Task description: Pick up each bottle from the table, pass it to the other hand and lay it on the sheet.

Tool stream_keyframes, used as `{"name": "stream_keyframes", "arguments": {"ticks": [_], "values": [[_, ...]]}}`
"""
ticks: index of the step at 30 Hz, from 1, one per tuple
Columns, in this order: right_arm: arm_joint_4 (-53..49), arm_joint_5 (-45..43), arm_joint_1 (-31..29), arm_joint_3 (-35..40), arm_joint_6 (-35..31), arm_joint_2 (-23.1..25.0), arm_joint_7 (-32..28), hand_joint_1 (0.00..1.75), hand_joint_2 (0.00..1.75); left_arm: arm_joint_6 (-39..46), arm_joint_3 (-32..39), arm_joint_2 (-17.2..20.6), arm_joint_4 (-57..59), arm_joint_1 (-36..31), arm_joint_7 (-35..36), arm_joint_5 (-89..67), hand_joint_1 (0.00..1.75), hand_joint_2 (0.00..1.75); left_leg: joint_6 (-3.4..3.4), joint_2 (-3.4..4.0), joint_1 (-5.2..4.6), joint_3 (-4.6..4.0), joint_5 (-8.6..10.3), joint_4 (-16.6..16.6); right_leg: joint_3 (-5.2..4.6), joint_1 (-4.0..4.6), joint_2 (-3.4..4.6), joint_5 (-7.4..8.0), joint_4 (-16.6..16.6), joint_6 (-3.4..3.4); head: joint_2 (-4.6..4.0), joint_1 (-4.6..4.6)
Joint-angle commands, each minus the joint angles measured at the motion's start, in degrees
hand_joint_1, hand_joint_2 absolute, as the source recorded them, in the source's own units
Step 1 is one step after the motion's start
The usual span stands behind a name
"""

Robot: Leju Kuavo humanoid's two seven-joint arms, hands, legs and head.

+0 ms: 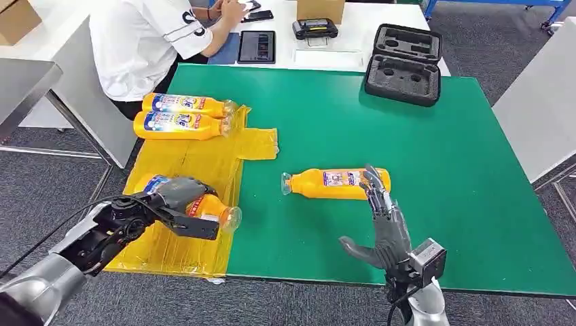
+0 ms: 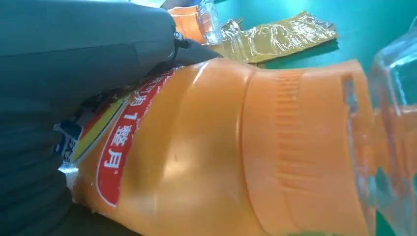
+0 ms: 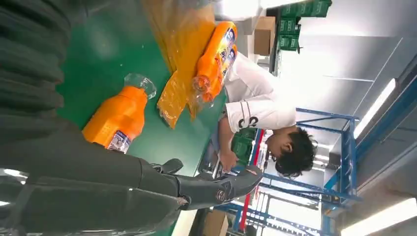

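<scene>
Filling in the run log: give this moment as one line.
left hand: holds bottle over yellow sheet | right hand: open, beside bottle on the green table | two bottles on sheet

From my seat, the yellow sheet [image 1: 178, 163] is my landmark: two bottles [image 1: 183, 116] lie along its far end, the left hand [image 1: 178, 202] holds a third bottle [image 1: 216, 210] over its near end, and bare sheet between them leaves room to pass. Right of the sheet, a lone bottle [image 1: 336, 183] lies on the green surface [image 1: 469, 176] with my right hand [image 1: 384, 227] on its near side, fingers spread. Beyond, only the black foam case [image 1: 404, 64] blocks the far edge.
</scene>
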Motion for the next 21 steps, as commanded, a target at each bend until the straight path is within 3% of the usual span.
{"name": "stream_keyframes", "arguments": {"ticks": [1,8,21], "values": [[3.45,-0.72,-1.33,-0.04,-0.14,0.12,-0.04,0.00,1.75,0.84,-4.03,-1.68,7.16,-3.83,0.84,-0.52,1.61,1.75,-0.09,-0.05,0.07,0.35,-0.11,-0.05,0.38,0.07,-0.04,-0.12,-0.07,-0.10,0.00,0.02],[5.59,-0.86,-2.60,0.83,0.26,-0.27,-0.16,0.00,1.75,3.28,-5.75,-1.50,10.19,-3.23,4.01,-4.61,1.59,1.75,-0.07,0.03,0.04,0.35,-0.11,-0.06,0.35,0.05,0.03,-0.10,-0.07,-0.09,0.00,0.02],[6.27,-3.25,-2.71,1.24,2.32,-0.83,-1.06,0.00,1.75,1.81,-4.65,-1.51,12.83,-2.89,1.76,-2.45,1.57,1.75,-0.07,0.04,0.03,0.28,-0.06,-0.07,0.29,0.03,0.06,-0.04,-0.07,-0.08,0.00,0.02]]}}
